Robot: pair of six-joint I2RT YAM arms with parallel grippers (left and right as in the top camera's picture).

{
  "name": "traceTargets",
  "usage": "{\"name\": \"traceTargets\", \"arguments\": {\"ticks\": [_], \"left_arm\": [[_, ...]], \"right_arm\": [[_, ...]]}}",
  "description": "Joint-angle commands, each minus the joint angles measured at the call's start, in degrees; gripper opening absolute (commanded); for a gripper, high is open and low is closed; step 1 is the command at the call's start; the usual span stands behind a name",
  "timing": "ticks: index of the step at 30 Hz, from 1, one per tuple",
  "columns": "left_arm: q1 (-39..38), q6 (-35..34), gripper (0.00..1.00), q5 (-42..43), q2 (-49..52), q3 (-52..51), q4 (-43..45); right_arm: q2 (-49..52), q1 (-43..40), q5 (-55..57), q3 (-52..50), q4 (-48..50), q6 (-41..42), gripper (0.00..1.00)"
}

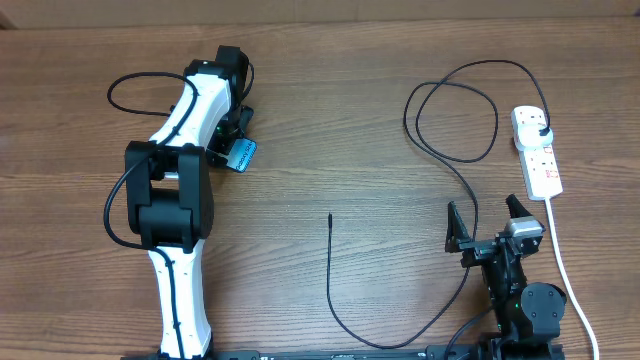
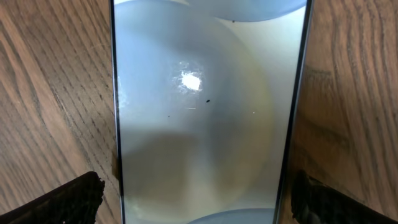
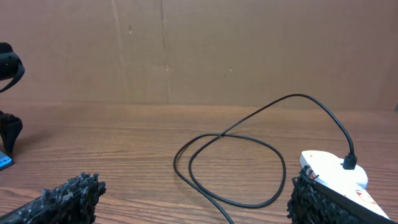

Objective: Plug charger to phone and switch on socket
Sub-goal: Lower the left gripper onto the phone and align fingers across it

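Left fingers (image 2: 62,202) wide open, empty — slim black-edged smartphone (image 2: 202,112) flat on bench (image 2: 37,93) between them. Right fingers (image 3: 62,199) wide open, empty — thin black charger cable (image 3: 298,96) loops ahead, plugged into white power strip (image 3: 329,174) beside them.

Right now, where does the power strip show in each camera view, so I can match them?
Overhead: the socket lies at the far right, in the upper half of the picture.
Left wrist: not in it; the phone fills that view.
Right wrist: low in the right corner, partly cut off.
Shared landmark: the charger's black plug in the socket, overhead and right wrist.
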Motion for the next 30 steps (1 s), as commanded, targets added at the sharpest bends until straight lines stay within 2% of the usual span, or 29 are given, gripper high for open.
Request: {"name": "traceTargets", "arguments": {"ticks": [1,30], "left_arm": [[0.44,-0.15,1.00,-0.59,1.97,-0.22,0.04],[3.45,-0.13,1.00,3.69,3.89,-0.22,-1.27]], "right_arm": [[-0.57,0.26,-0.26,-0.61,0.24,-0.04,1.00],[-0.57,0.26,-0.28,-0.61,0.24,-0.04,1.00]]}}
